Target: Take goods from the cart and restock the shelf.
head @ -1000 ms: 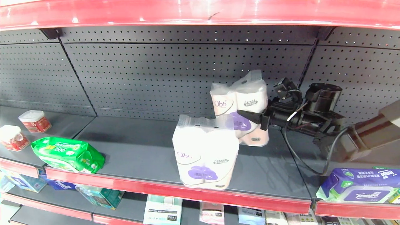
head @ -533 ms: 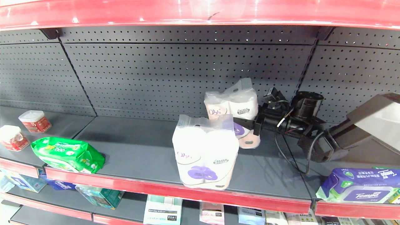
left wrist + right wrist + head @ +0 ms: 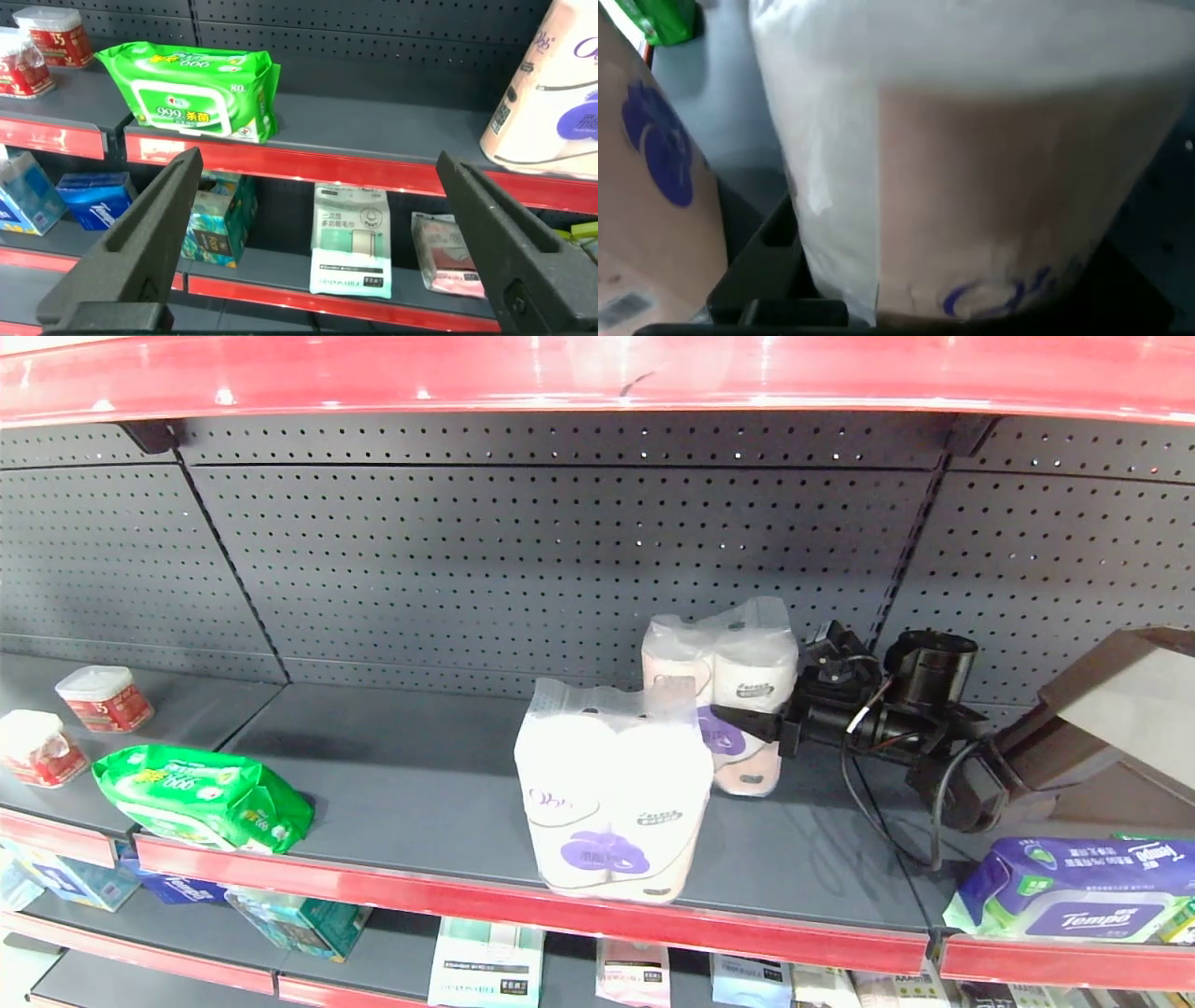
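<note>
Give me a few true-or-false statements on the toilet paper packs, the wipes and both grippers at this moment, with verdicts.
1. The right gripper is shut on the rear toilet paper pack. True.
2. The front toilet paper pack lies flat on its side. False: it stands upright at the front edge of the shelf.
3. The green wipes pack lies to the left of the front toilet paper pack. True.
4. The left gripper holds a box. False: its fingers are open with nothing between them.
5. The purple wipes pack lies at the shelf's left end. False: it lies at the right.
</note>
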Controlling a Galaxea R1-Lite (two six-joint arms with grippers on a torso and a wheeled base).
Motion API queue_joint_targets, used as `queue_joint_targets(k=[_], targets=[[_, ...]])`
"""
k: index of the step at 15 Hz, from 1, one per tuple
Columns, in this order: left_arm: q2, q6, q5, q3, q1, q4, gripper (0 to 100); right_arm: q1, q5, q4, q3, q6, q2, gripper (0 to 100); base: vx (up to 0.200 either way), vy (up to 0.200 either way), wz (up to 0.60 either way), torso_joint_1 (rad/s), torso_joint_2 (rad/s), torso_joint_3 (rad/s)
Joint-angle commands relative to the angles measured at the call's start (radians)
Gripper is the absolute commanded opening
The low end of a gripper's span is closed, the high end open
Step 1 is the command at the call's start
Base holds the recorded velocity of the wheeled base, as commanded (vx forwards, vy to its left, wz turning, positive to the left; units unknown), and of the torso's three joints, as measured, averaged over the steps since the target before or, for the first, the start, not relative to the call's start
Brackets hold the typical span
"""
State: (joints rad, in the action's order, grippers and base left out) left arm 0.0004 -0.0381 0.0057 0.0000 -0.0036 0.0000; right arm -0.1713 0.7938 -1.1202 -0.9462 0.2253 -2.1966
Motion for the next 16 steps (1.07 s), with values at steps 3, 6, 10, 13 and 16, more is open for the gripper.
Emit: queue_joint_targets(k=[3,6,10,13,16], targets=[[0.000,0.000,0.000,0.000,0.001,0.000,100,0.018,0.033,0.003,0.069,0.000,0.037,0,0.000,0.000,0.00,0.000,0.00,0.000],[0.000,0.000,0.000,0.000,0.001,0.000,100,0.018,0.033,0.002,0.058,0.003,0.028,0,0.000,0.000,0.00,0.000,0.00,0.000],[0.000,0.000,0.000,0.000,0.001,0.000,100,0.001,0.056,0.000,0.043,0.034,0.000,0,0.000,0.000,0.00,0.000,0.00,0.000],[0.000,0.000,0.000,0.000,0.001,0.000,100,-0.014,0.051,0.000,0.007,0.028,-0.020,0,0.000,0.000,0.00,0.000,0.00,0.000],[0.000,0.000,0.000,0.000,0.001,0.000,100,-0.031,0.050,0.000,0.007,0.031,-0.026,0,0.000,0.000,0.00,0.000,0.00,0.000]])
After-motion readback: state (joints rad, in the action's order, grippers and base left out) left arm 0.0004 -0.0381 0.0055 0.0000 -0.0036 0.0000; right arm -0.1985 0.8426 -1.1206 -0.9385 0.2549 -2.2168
